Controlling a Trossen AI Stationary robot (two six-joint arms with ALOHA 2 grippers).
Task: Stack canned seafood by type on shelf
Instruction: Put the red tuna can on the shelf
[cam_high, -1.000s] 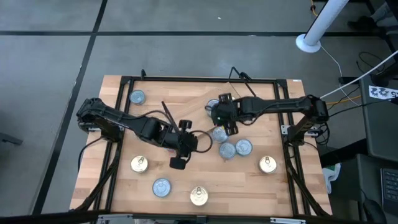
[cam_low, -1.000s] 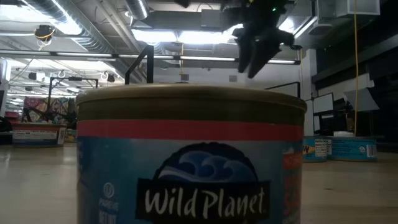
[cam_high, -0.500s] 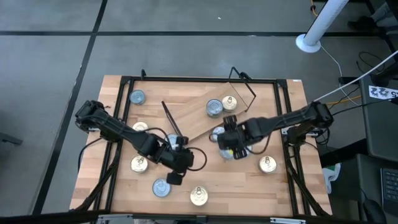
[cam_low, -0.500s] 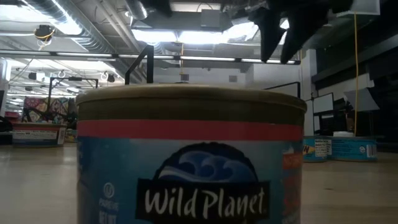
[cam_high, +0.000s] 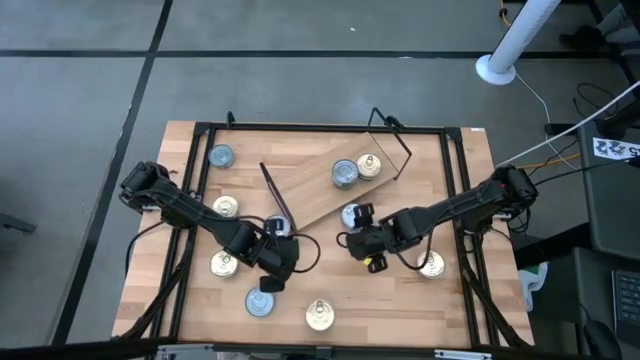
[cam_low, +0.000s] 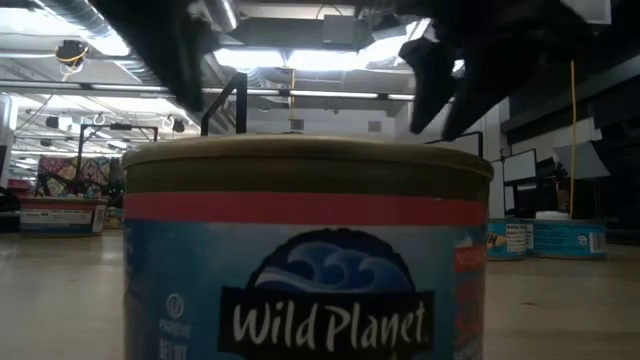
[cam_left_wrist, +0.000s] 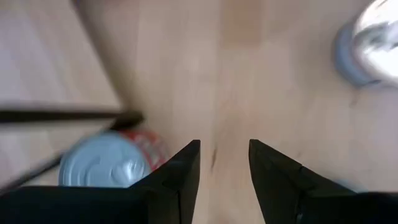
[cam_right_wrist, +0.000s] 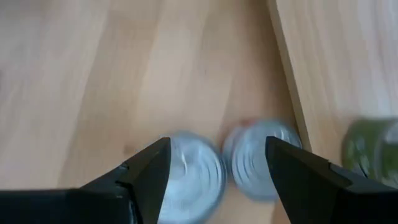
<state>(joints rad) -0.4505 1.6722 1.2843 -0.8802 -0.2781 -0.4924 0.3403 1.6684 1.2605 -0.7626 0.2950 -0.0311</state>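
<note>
The shelf (cam_high: 330, 185), a light plank with black wire legs, lies slanted across the table's middle. A silver-topped tin (cam_high: 344, 173) and a gold tin (cam_high: 370, 165) rest on it. Other tins stand loose on the table. My left gripper (cam_high: 267, 285) is open, pointing steeply down well above bare wood between tins. In its wrist view a silver-topped tin (cam_left_wrist: 109, 167) lies beside one finger. My right gripper (cam_high: 373, 263) is open, slanting down over the table; two silver-topped tins (cam_right_wrist: 196, 169) (cam_right_wrist: 260, 158) show between its fingers, farther off.
Gold tins stand at the left (cam_high: 222, 264) (cam_high: 226, 206), near edge (cam_high: 319, 316) and right (cam_high: 430, 264); a silver one stands far left (cam_high: 220, 155). A blue-labelled tin (cam_low: 305, 250) fills the low view. Black frame rails (cam_high: 190, 200) (cam_high: 462, 200) run along both table sides.
Both grippers have come down and moved toward the table's near edge. The left one has also rolled and gone a little leftward, toward the silver-topped tin there. The right one has left the shelf's tins and swung out over the table near the shelf's lower side.
</note>
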